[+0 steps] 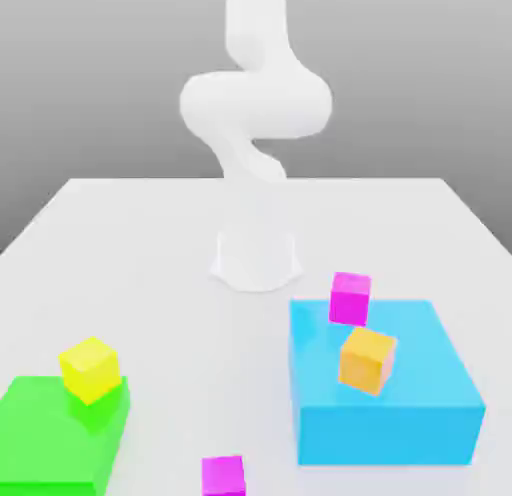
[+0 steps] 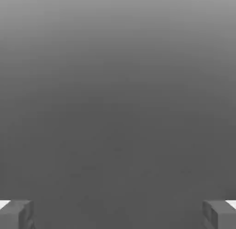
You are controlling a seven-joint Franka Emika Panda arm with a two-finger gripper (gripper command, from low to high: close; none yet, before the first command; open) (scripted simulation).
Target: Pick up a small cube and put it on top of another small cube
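White table with the white robot arm at its far side. One small bright magenta cube sits at the large blue block's far edge; its twin magenta cube lies on the table between the blue block and the green block. Gripper fingers are spread wide, holding nothing.

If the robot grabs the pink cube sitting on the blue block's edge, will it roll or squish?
The pink cube probably won't roll: its faces look flat. It looks solid, so likely stiff. Perched at the blue block's far edge, a nudge might tip it off.
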